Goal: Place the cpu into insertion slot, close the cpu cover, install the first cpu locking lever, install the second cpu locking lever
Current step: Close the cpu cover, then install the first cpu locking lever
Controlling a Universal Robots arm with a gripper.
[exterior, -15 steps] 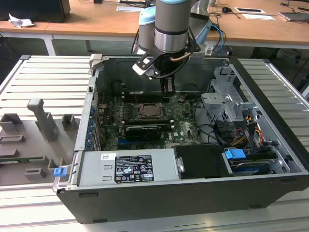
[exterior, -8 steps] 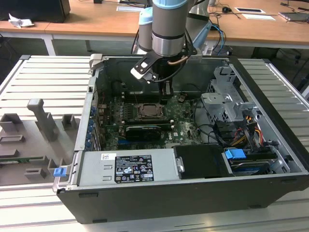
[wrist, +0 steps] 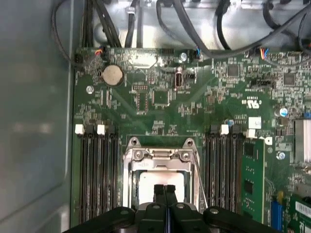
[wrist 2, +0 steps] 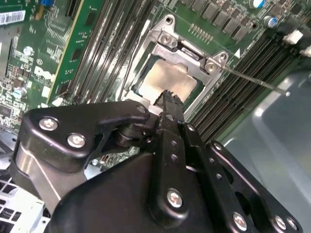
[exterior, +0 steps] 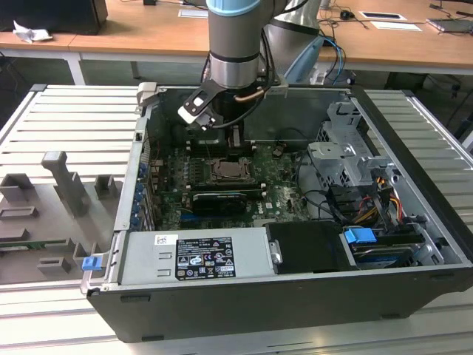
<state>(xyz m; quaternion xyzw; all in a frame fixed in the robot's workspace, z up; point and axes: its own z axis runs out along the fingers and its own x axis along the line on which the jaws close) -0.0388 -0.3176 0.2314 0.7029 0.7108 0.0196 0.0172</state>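
The cpu [wrist: 161, 177] [wrist 2: 170, 80] lies flat in the insertion slot [exterior: 233, 171], its pale face showing through the window of the cpu cover [wrist: 159, 156] [wrist 2: 187, 52]. The silver cover lies down over it. A thin wire locking lever [wrist 2: 255, 81] [wrist: 200, 180] slants away from one corner of the socket. My gripper [wrist: 165, 190] [wrist 2: 168, 98] [exterior: 235, 142] hovers just above the chip's edge. Its two black fingertips are pressed together with nothing between them.
Long black memory slots [wrist: 97, 174] [wrist: 224, 170] flank the socket on both sides. A black expansion card [exterior: 219, 200] lies in front of the socket. The grey case wall [wrist: 34, 121], cables [wrist: 204, 43] and a drive cage [exterior: 344, 159] hem the board in.
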